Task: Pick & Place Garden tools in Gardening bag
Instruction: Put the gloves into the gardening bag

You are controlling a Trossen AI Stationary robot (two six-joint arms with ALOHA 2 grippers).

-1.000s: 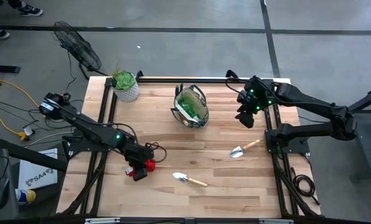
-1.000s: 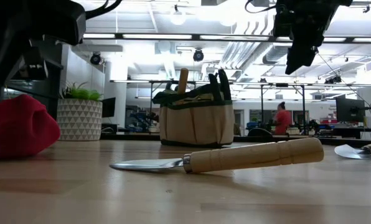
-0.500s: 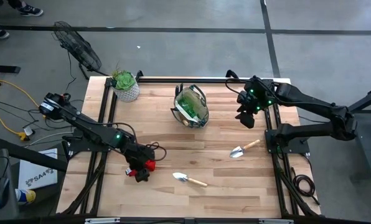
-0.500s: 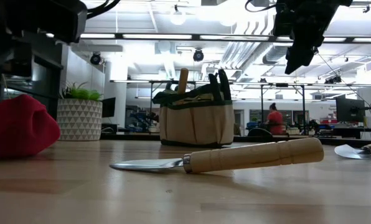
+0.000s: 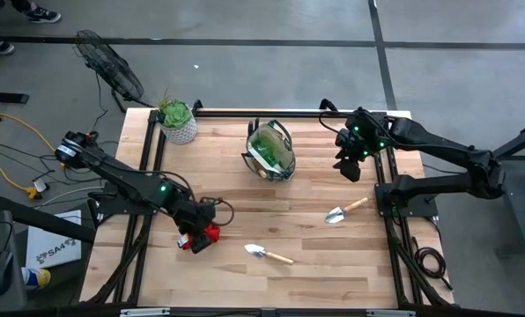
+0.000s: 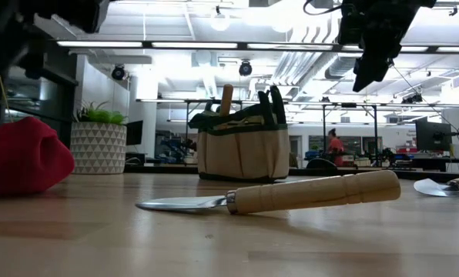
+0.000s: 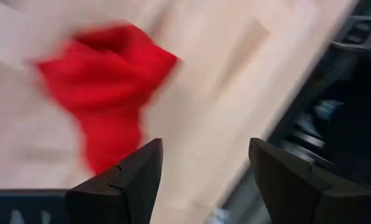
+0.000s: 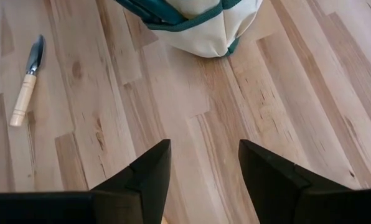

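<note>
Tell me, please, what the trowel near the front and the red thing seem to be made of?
Trowel: shiny silver blade, probably metal; pale matte handle with visible grain, apparently wood. Red piece: soft, matte, rumpled into a rounded lump, so probably cloth.

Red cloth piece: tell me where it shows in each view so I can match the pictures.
High view: red cloth piece lies near the table's front left, at the left gripper.
Low view: red cloth piece sits at the far left edge on the tabletop.
Left wrist view: red cloth piece lies ahead of the open fingers, not held.
Right wrist view: not in it.
Shared landmark: the gardening bag, also in the low view.
</note>
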